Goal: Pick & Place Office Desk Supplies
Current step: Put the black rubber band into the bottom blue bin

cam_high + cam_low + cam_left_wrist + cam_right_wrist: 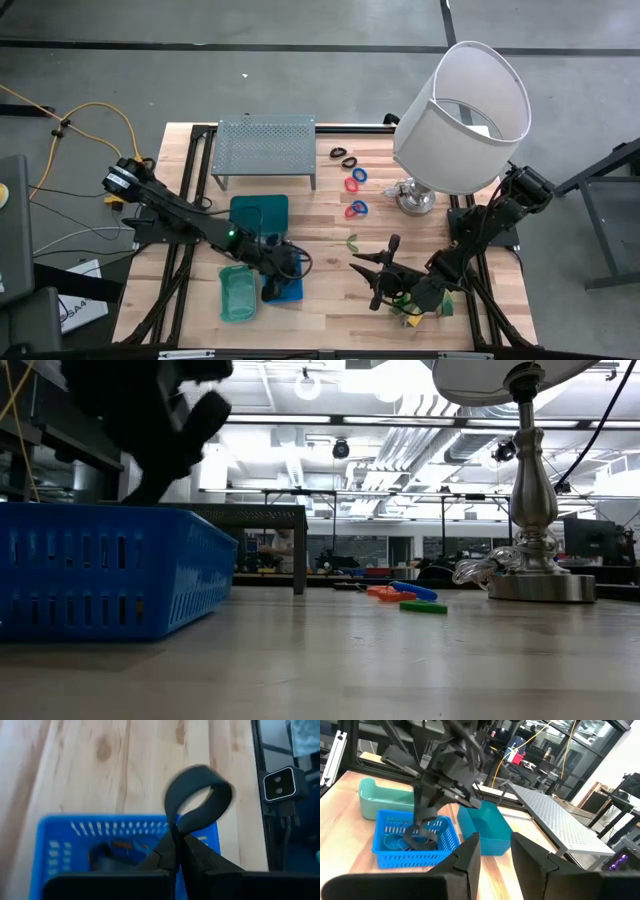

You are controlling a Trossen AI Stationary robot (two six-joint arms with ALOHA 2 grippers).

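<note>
While hanging over the blue slotted plastic basket (125, 845), flat black rubber loop (200, 795) pinched in shut left gripper (176, 840), right gripper (495, 851) parted, empty.

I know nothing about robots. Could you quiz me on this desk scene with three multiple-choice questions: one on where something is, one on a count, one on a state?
1. Where is the black band?
A) hanging over the blue basket
B) on the floor
C) in a person's hand

2. How many open containers sit together near the left arm?
A) one
B) three
C) six

3. How do the jaws of the left gripper stand?
A) wide open, empty
B) shut on a red ring
C) shut on the black band

Answers:
1 A, the left wrist view shows it dangling above the basket.
2 B, blue basket, teal bin and green tray.
3 C, they pinch the band's ends together.
</note>
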